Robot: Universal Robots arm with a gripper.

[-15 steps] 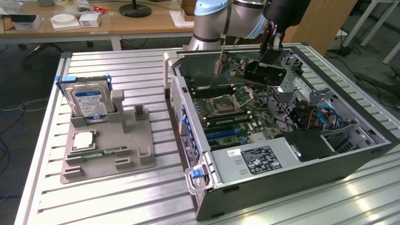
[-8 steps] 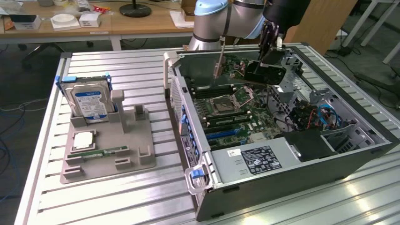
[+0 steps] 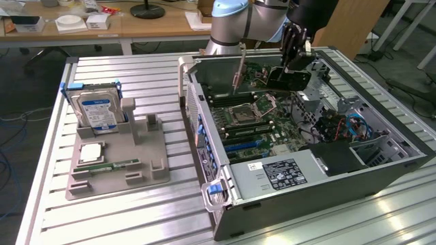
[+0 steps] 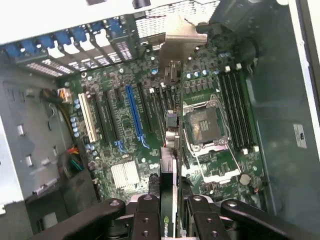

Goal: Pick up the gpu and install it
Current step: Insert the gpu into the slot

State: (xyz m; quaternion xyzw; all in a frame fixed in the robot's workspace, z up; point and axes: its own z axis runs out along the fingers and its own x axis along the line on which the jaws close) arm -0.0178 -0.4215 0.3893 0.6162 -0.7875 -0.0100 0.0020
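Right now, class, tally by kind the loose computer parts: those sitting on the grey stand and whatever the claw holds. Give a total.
hard drive: 1
processor chip: 1
memory stick: 1
gpu, gripped in the claw over the open case: 1
Total: 4

The slatted tabletop (image 3: 122, 214) carries a grey holder (image 3: 132, 150) (toward the exterior view's left) and an open case (image 3: 320, 201) beside it.
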